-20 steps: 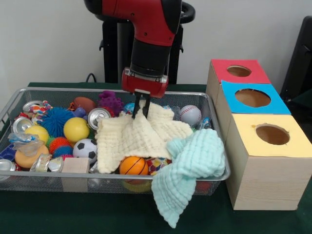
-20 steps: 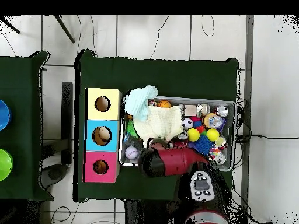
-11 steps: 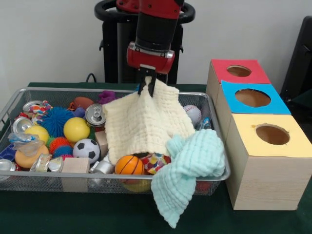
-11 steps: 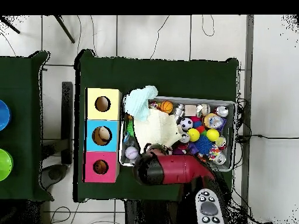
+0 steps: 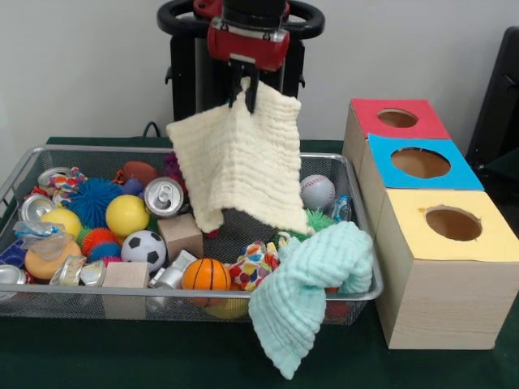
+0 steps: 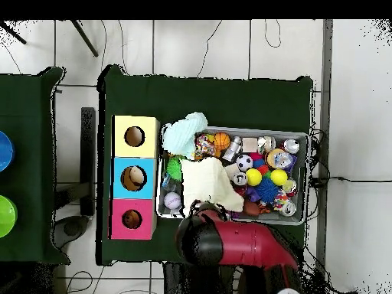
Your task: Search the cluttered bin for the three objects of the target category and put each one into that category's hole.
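1. The front view is evenly and softly lit; the wall behind is plain and bright with no hard shadow.
2. The cream cloth (image 5: 243, 158) casts only a faint shade on the basket (image 5: 49, 154) floor beneath it.
3. Small highlights glint on the can (image 5: 165, 195) top.
4. The dark green counter (image 5: 122, 356) reads dim.
5. Overhead, the pale floor (image 6: 356, 115) looks bright and objects are small and soft.

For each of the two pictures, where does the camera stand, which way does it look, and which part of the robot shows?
Front view: across the table, looking down at a slant, facing the wire bin; the claw shows, holding the cream cloth.
Overhead view: above, looking straight down; the red arm enters from the bottom.
Both show the cloth, the bin and the three boxes.
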Robot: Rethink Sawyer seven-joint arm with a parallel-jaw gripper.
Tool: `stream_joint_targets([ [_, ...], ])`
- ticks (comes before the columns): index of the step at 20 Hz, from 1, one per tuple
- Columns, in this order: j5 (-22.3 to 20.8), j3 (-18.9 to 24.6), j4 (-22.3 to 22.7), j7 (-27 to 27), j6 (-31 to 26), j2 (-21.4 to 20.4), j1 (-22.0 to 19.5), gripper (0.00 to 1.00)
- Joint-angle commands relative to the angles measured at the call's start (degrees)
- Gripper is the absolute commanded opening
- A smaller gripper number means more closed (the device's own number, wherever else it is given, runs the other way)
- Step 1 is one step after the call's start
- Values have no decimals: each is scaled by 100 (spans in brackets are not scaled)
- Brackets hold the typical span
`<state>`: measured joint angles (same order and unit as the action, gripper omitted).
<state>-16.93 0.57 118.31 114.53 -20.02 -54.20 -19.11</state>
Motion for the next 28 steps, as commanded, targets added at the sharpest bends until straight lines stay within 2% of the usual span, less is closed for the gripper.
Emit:
stream_joint_targets([
  [1,441,663,880,-348,-929,-1043,-352,0],
  [12,863,764,1591,-1083,-1571,-2259,-783,0],
  [19,910,794,1755,-1174,-1632,-2506,-884,0],
  [25,921,796,1879,-1009,-1621,-2600,-792,0],
  [28,875,818,1909,-771,-1434,-2515,-695,0],
])
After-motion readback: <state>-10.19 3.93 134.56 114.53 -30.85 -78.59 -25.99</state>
